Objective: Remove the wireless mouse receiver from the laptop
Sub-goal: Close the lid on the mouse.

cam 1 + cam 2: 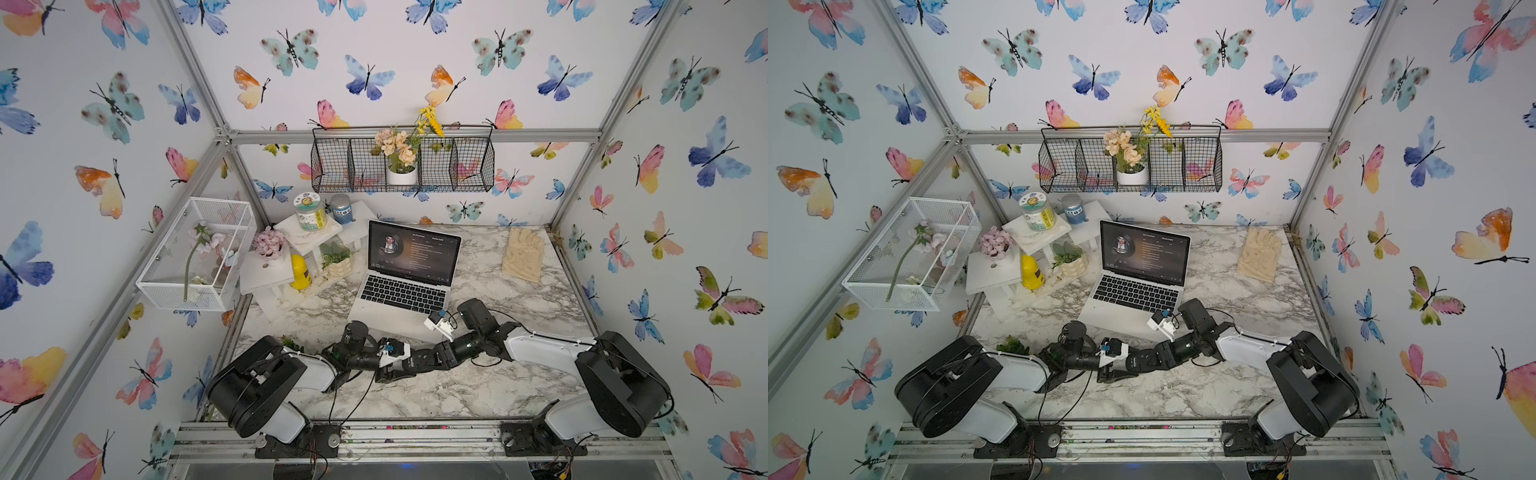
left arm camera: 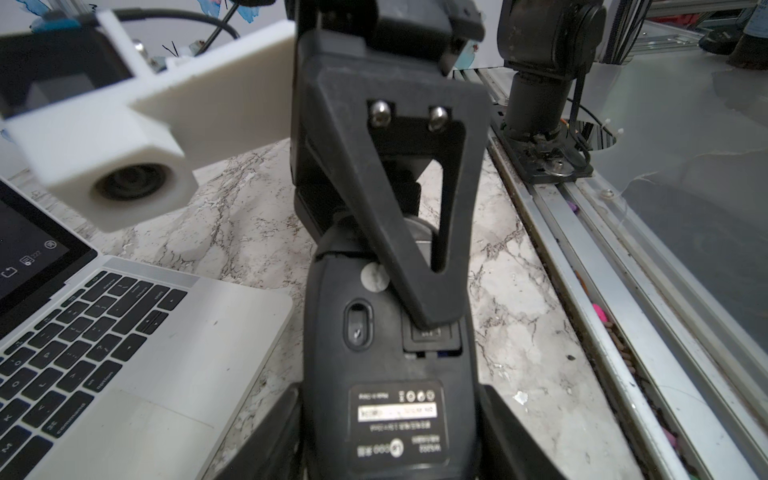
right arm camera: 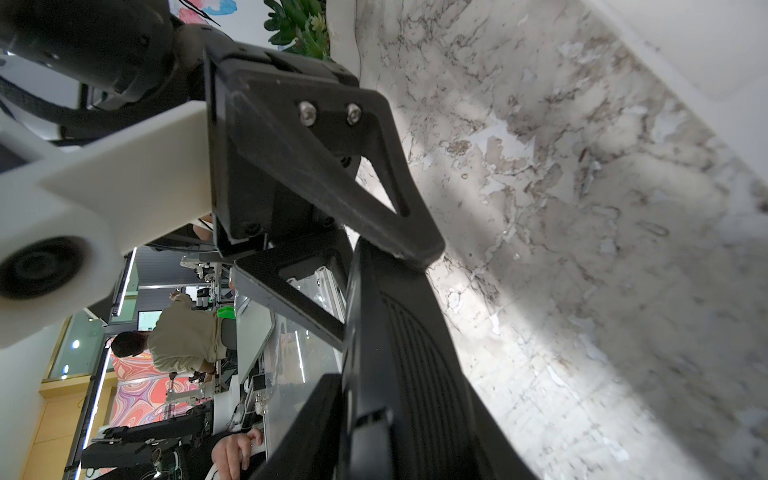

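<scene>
Your slim silver-white laptop (image 1: 404, 294) with black keys stands open on the grey-veined, marble-look counter (image 1: 507, 303), its dark screen showing a music player. Just off the laptop's front right corner, your left jaws are clamped on the two sides of a black oval mouse (image 2: 374, 374). The mouse is turned so that its labelled underside faces the left wrist camera. Your right jaws reach in over the mouse from its far end: one black triangular finger (image 2: 415, 232) lies across that underside, with its tip over a small rectangular recess. In that recess sits what looks like the tiny black wireless mouse receiver (image 2: 428, 336), half covered by the fingertip. The other right finger is on the opposite side of the mouse, so the right jaws appear to be gripping it too.
</scene>
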`<state>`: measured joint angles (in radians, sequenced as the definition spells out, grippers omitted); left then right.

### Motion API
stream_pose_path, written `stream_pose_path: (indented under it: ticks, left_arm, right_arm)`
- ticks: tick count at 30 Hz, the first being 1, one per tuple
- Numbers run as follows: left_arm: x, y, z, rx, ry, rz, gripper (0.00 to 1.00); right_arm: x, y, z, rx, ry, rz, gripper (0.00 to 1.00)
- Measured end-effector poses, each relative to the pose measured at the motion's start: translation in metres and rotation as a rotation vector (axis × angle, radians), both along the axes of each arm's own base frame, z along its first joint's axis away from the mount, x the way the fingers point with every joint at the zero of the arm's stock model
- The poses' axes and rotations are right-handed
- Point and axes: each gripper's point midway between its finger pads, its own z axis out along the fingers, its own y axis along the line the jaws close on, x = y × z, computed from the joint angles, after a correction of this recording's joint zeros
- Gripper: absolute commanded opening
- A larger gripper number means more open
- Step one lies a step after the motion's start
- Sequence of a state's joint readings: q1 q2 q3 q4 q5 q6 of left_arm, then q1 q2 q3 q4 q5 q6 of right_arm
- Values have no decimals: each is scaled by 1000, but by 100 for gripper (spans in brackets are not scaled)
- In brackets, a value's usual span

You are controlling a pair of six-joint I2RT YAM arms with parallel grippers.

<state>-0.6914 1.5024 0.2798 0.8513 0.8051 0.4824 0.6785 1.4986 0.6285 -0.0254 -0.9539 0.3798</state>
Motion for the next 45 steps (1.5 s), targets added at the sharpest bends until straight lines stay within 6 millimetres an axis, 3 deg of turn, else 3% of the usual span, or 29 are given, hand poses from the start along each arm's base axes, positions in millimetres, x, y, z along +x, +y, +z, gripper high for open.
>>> stream_pose_path:
  ticks: [11, 17, 25, 32, 39, 45]
  left_arm:
    - [-3, 1, 0, 10, 5, -7, 0]
    - [-3, 1, 4, 5, 25, 12, 0]
    - [-1, 3, 6, 3, 73, 51, 0]
    - [2, 5, 8, -4, 88, 71, 0]
    - [4, 3, 16, -34, 66, 71, 0]
    - [5, -1, 25, -61, 38, 58, 0]
  right_arm:
    - [-1, 1, -3, -4, 58, -10, 35]
    - [2, 3, -4, -10, 46, -13, 48]
    - [7, 7, -8, -14, 12, -11, 53]
    - [14, 12, -10, -2, 1, -26, 74]
    - [21, 25, -7, 67, -11, -21, 77]
    - [23, 29, 2, 101, -18, -23, 88]
